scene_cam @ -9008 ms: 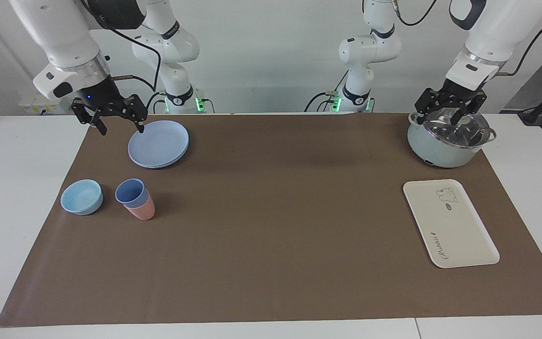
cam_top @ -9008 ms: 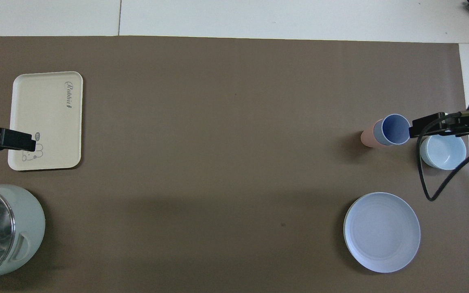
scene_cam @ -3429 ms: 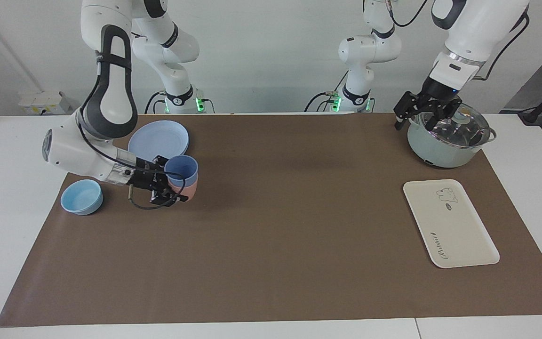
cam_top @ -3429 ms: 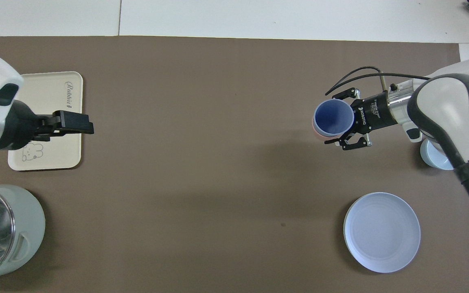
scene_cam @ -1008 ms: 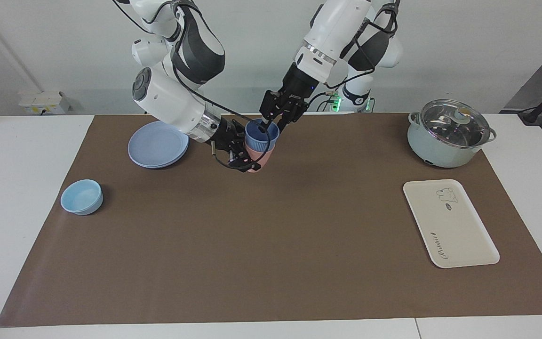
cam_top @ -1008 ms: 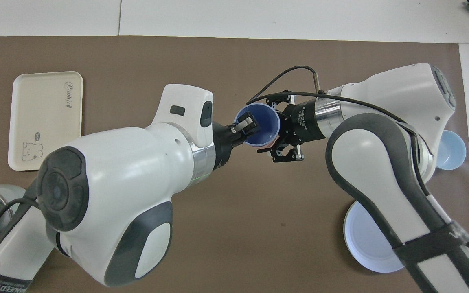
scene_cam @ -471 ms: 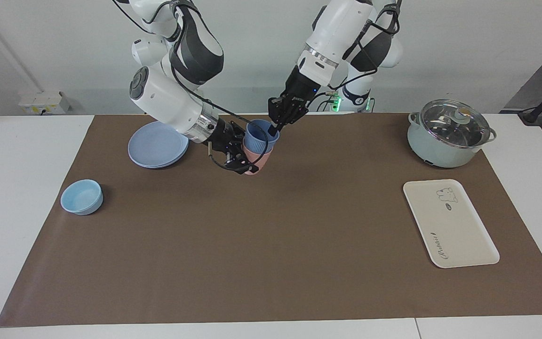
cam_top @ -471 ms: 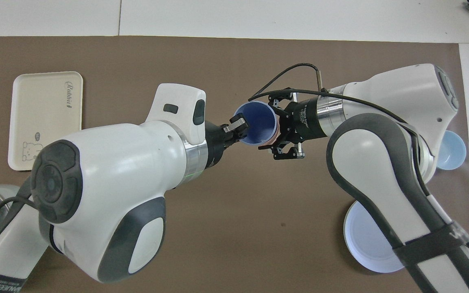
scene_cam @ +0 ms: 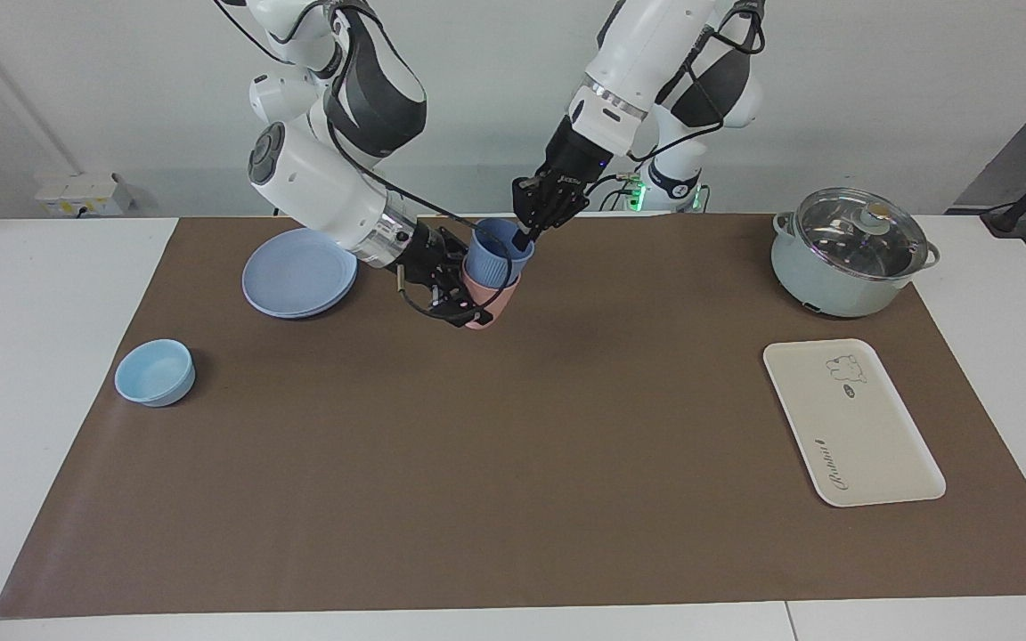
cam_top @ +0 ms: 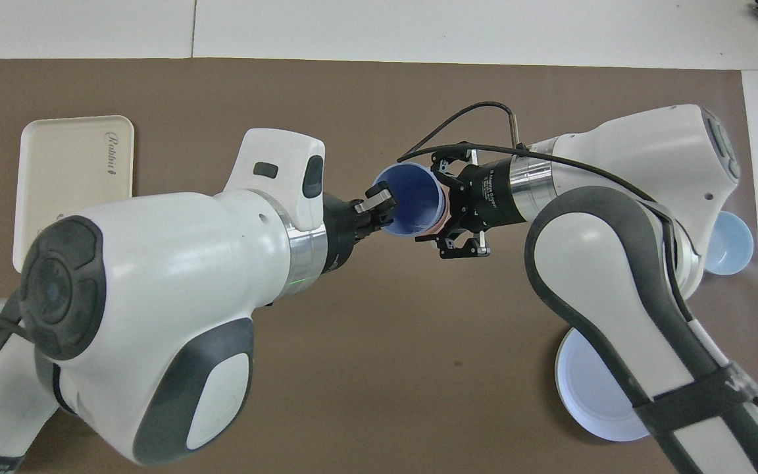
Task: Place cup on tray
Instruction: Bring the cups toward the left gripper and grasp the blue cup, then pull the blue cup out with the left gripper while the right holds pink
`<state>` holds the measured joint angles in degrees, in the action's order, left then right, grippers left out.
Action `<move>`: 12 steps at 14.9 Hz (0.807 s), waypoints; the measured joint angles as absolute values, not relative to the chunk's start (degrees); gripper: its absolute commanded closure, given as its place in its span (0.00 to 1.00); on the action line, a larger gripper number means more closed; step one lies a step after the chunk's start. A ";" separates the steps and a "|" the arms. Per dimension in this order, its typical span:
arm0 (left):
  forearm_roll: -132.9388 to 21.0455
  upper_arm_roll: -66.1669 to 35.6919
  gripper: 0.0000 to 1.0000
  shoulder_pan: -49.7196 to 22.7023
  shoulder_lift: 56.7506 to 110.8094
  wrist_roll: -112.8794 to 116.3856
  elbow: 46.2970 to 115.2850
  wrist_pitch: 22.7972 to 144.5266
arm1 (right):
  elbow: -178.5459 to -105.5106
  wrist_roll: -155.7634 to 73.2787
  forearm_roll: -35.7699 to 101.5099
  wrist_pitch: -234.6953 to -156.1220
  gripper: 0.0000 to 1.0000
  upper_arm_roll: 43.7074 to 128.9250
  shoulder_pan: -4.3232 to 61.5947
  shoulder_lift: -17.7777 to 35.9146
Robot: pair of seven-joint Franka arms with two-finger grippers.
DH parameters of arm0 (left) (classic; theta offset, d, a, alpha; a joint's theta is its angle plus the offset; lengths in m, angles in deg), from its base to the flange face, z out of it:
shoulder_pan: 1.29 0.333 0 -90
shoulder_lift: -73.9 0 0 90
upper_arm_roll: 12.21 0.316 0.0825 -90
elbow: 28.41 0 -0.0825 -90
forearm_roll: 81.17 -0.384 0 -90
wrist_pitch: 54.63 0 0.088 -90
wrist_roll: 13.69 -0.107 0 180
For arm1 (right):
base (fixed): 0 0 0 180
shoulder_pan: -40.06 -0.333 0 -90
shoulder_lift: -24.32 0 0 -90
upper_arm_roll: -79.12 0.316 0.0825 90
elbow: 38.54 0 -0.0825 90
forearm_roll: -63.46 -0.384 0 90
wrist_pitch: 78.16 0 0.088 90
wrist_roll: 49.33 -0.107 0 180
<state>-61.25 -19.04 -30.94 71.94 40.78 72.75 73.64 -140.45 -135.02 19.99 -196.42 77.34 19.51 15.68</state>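
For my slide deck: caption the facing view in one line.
Left tool pinches the blue cup's rim, lifting it from the pink cup gripped by the right tool; tray empty.

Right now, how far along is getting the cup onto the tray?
Partway. Done: the right gripper holds the pink cup aloft mid-table. In hand: the left gripper pinches the cup at its rim, partly out of the pink one. Left: free it and carry it to the bare tray.
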 measured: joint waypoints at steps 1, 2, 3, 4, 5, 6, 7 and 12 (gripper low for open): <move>-61.25 -18.78 1.00 -30.94 71.49 40.78 71.39 71.68 | -140.55 -135.02 19.99 -196.46 1.00 77.34 19.51 15.68; -61.25 -18.47 1.00 -30.89 71.06 40.78 69.87 69.50 | -140.63 -135.03 19.99 -196.50 1.00 77.33 19.51 15.68; -61.20 -18.17 1.00 -30.75 70.71 40.78 68.33 67.31 | -140.70 -135.03 19.99 -196.51 1.00 77.33 19.51 15.67; -61.20 -18.00 1.00 -30.43 70.39 40.78 67.01 65.31 | -140.78 -135.03 19.99 -196.59 1.00 77.33 19.51 15.67; -61.20 -17.95 1.00 -29.85 70.00 40.76 66.16 63.74 | -140.85 -135.03 19.99 -196.89 1.00 77.31 19.56 15.66; -61.20 -17.95 1.00 -29.06 69.57 40.55 65.78 62.79 | -140.99 -135.03 19.99 -197.46 1.00 77.28 19.76 15.66; -61.20 -17.90 1.00 -28.06 69.18 39.88 65.77 61.99 | -141.29 -135.03 19.99 -197.75 1.00 77.25 20.32 15.65; -61.29 -17.62 1.00 -19.23 68.20 29.35 69.02 59.23 | -144.33 -133.85 19.98 -197.80 1.00 77.10 26.48 15.51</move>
<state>-61.29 -17.62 -19.23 68.20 29.35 69.02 59.23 -144.33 -133.85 19.98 -197.80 77.10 26.48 15.51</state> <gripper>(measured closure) 0.943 0.216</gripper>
